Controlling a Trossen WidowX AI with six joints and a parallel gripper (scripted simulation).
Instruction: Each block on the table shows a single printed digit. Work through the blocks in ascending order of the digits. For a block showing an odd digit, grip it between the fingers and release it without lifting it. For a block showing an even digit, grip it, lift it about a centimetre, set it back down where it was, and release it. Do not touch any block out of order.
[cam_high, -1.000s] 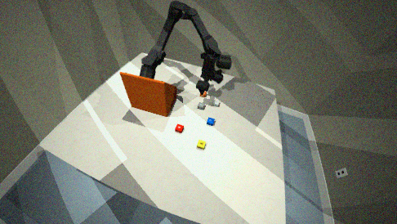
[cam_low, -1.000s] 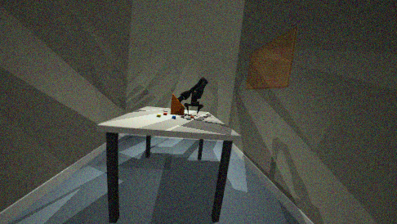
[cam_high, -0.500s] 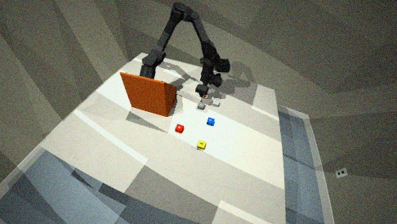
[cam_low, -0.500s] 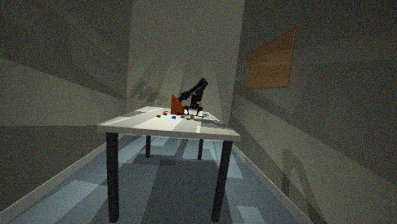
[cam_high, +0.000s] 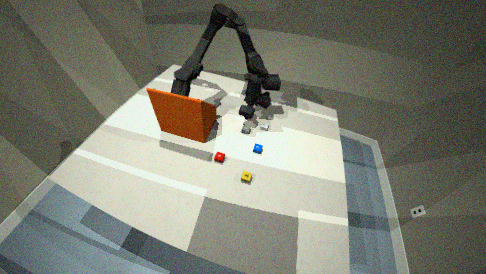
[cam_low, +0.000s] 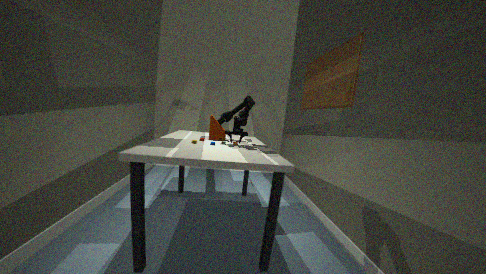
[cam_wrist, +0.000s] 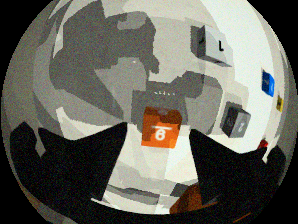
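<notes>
My gripper (cam_high: 256, 107) (cam_low: 236, 140) (cam_wrist: 159, 130) is open and low, its fingertips on either side of an orange block (cam_wrist: 161, 136) (cam_low: 235, 144), with gaps in the wrist view. That block's white digit looks like 6 or 8 there, with a bar above it. The block is hidden in the top view. A grey block (cam_wrist: 236, 121) (cam_high: 246, 130) shows what looks like 2. A white block (cam_wrist: 215, 46) (cam_high: 264, 127) has a dark mark like an L. A blue block (cam_wrist: 268, 83) (cam_high: 257, 148), a yellow block (cam_wrist: 279, 104) (cam_high: 246, 176) and a red block (cam_wrist: 263, 144) (cam_high: 219, 157) have unreadable digits.
An orange upright slab (cam_high: 180, 117) (cam_low: 216, 129) (cam_wrist: 187, 200) stands on the table (cam_high: 320, 197) (cam_low: 165, 154), between the arm's base and the red block. The grey and white blocks stand close to the gripper. Hard-edged shadows cross the tabletop.
</notes>
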